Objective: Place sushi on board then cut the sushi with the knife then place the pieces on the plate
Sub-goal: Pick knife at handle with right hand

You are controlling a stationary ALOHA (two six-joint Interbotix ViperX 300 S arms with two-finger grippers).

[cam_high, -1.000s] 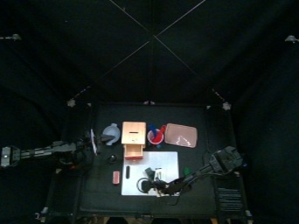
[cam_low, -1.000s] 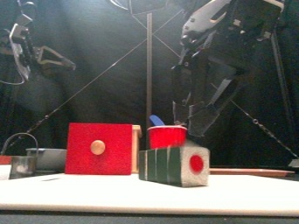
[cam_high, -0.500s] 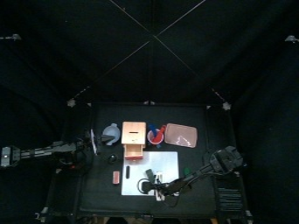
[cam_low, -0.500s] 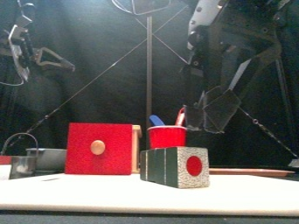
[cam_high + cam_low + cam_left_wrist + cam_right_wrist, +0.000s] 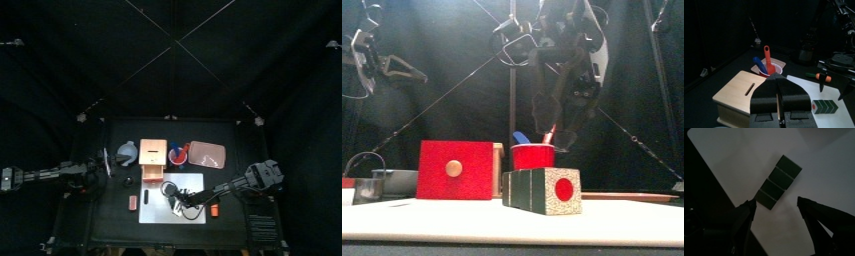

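Left gripper (image 5: 778,82) hangs over the table's left side, well apart from the board. Its jaws are closed against each other with nothing between them. Blue-grey bowl (image 5: 126,152) stands just left of the wooden box (image 5: 154,156). In the front view a grey vessel at the left edge is cut off and dim, and it cannot be confirmed as that bowl. The box's red drawer front (image 5: 456,170) faces forward. Red cup (image 5: 533,156) stands behind and right of the box, holding a blue knife (image 5: 519,138) and a red knife (image 5: 551,133). Their lower ends are hidden inside the cup. A small red item (image 5: 132,202) lies on the table left of the board, too small to identify.

Sushi roll (image 5: 543,190) lies on the white cutting board (image 5: 190,180), toward its front. It is uncut: four dark green blocks joined in a row, one end showing a red centre. From above it is lost in the dark mass of the right arm and cannot be told apart from it. Right gripper (image 5: 776,203) hangs above the roll, jaws spread wide and empty. The front view shows it well clear of the roll, its tips hard to trace against the dark background. Pink tray (image 5: 207,154) lies behind the board, right of the cup.

Black table (image 5: 114,215) carries everything, with the board its only pale surface. Black curtains (image 5: 80,60) close the back and sides.
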